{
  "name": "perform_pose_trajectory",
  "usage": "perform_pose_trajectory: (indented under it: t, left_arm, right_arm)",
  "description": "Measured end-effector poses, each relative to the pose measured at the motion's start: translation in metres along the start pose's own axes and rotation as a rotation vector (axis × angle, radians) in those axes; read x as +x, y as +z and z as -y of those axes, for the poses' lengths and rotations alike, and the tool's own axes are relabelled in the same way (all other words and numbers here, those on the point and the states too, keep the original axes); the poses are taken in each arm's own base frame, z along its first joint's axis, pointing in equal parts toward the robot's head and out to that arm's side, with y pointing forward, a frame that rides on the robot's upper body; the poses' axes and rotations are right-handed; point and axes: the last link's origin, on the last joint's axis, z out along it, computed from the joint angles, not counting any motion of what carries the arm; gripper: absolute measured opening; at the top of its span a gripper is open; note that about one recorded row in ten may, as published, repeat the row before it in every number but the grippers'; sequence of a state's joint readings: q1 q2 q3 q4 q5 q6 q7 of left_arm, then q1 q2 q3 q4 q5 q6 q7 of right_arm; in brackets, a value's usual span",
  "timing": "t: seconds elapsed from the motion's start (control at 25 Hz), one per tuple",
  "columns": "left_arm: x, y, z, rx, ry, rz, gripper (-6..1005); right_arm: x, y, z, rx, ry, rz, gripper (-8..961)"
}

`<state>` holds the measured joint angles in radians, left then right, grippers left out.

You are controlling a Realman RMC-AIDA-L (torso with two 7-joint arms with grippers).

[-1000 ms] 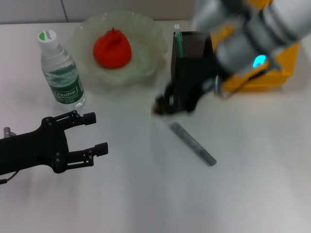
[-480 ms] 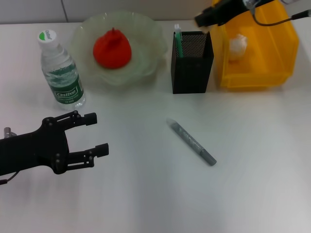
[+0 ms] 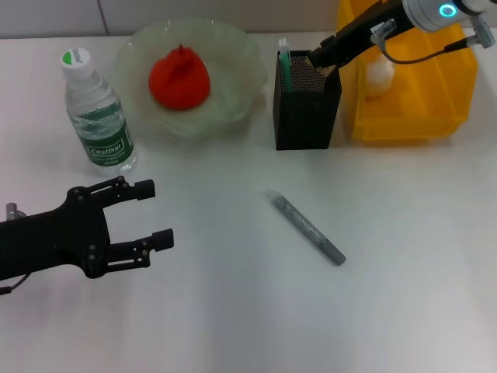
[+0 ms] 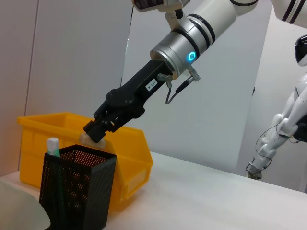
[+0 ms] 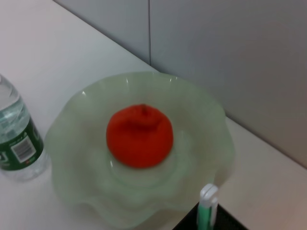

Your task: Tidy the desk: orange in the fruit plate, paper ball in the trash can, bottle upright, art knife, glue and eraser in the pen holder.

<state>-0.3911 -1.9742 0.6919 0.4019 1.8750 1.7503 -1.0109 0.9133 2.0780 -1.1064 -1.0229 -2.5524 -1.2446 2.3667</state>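
One orange (image 3: 179, 78) in fruit plate (image 3: 233, 109) (one bottle (image 3: 97, 114) upright).

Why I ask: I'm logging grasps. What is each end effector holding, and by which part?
Left end effector, open, holds nothing. Right end effector hangs over the pen holder; whether it grips anything cannot be told.

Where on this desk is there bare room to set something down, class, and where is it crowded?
Free: the near desk in front of the grey art knife, and right of it below the trash can. Crowded: the far row of bottle, fruit plate, pen holder, with the right gripper above it.
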Motion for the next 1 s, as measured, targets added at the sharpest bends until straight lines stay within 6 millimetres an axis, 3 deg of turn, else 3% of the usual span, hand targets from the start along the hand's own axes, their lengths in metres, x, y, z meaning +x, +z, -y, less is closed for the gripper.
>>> perform_pose_trajectory:
  t: [0.44, 0.52, 0.56, 0.72, 1.0]
  left_arm:
    - [-0.001, 0.000, -0.001, 0.002, -0.003, -0.001, 829]
    - [-0.001, 0.000, -0.001, 0.002, -0.003, -0.001, 829]
    - [-0.001, 0.000, -0.001, 0.002, -0.003, -0.001, 829]
    - [-0.001, -0.001, -0.001, 0.003, -0.005, -0.002, 829]
    - [0.000, 0.000, -0.003, -0.007, -0.004, -0.011, 829]
  right_arm:
    - [-0.009, -0.005, -0.005, -0.031, 0.022, 0.060, 346]
    - [-0.013, -0.011, -0.017, -0.108, 0.028, 0.072, 494]
    - [-0.017, -0.019, -0.032, -0.207, 0.025, 0.058, 568]
    - [-0.018, -0.025, -0.051, -0.308, 0.009, -0.030, 682]
    - [0.004, 0.007, -0.072, -0.304, -0.008, -0.333, 709]
